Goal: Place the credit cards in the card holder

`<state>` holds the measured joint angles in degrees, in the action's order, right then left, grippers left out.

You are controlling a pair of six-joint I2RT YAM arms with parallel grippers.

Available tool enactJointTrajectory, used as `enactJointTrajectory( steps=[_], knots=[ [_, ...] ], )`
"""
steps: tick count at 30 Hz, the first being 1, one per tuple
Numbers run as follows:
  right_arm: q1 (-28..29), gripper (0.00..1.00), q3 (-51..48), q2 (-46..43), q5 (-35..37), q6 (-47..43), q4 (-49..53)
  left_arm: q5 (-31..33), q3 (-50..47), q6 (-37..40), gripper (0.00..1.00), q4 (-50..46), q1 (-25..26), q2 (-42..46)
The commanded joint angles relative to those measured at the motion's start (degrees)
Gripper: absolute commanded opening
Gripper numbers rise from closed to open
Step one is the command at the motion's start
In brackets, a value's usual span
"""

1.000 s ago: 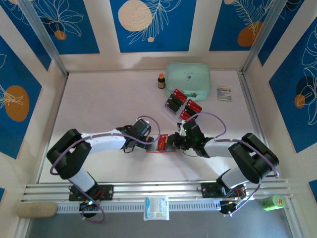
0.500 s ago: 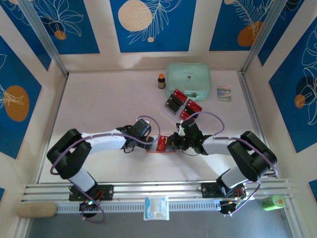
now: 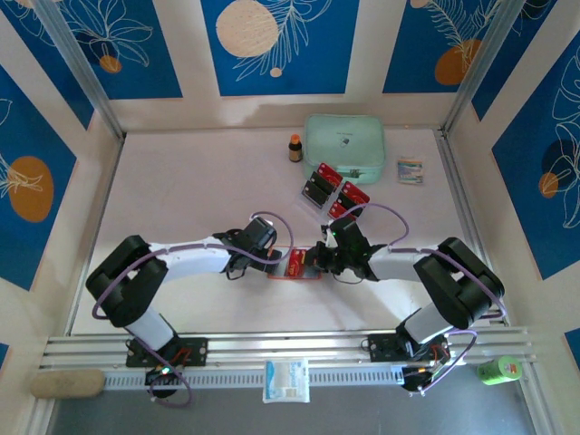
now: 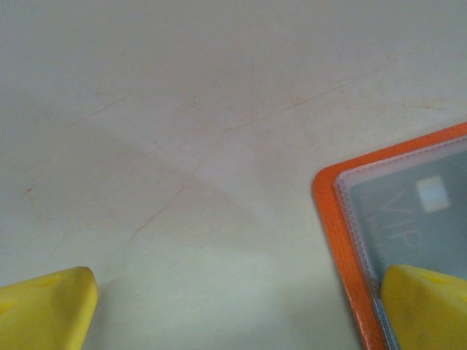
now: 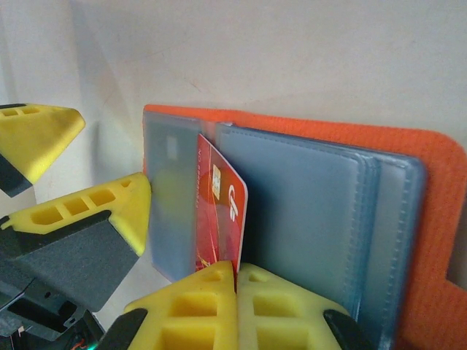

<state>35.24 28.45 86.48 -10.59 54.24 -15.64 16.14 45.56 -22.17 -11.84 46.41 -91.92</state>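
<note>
R gripper (image 5: 237, 275) pinches the red card (image 5: 219, 193), edge in the wallet (image 5: 408, 146); L gripper (image 4: 241, 306), wide open, pins its left edge. Push crooked & you'll buckle the card.

We find open tabletop (image 3: 181, 181) across the upper left. At centre, left tool (image 3: 268, 261) and right tool (image 3: 314, 260), the latter gripping a red card (image 5: 219, 211), crowd the card holder (image 3: 292, 274); credit cards (image 3: 337, 192), pouch (image 3: 344, 147) and bottle (image 3: 295, 148) block upper centre.
</note>
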Motion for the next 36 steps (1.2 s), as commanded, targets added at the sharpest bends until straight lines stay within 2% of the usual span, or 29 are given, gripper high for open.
enactJointTrajectory(
  steps=[1,20,22,26,28,32,36],
  knots=[
    [0.44,0.0,1.09,-0.12,-1.08,-1.64,4.7,0.54,-1.11,-0.59,1.0,-0.89,0.43,-1.26],
    [0.94,0.0,5.75,6.73,-4.4,-2.38,7.31,0.24,-0.85,-0.89,1.0,-0.9,0.41,-0.24],
    [0.9,0.07,6.85,6.35,-4.71,-3.4,9.11,0.12,-0.5,-1.32,1.0,-1.52,0.19,0.5],
    [0.87,0.29,9.94,4.23,-4.55,-6.37,14.58,-0.47,-0.37,-3.09,1.0,-2.59,-0.61,2.26],
    [0.9,0.34,11.78,3.04,-4.15,-7.91,17.51,-0.93,-0.72,-3.87,1.0,-2.68,-1.08,2.84],
    [0.97,0.37,14.96,1.6,-3.37,-10.24,22.32,-0.96,-1.7,-4.36,1.0,-2.88,-1.44,3.46],
    [1.36,0.34,16.79,1.83,-2.41,-11.33,24.87,-0.85,-2.99,-4.63,1.0,-2.6,-1.72,4.25]
  ],
)
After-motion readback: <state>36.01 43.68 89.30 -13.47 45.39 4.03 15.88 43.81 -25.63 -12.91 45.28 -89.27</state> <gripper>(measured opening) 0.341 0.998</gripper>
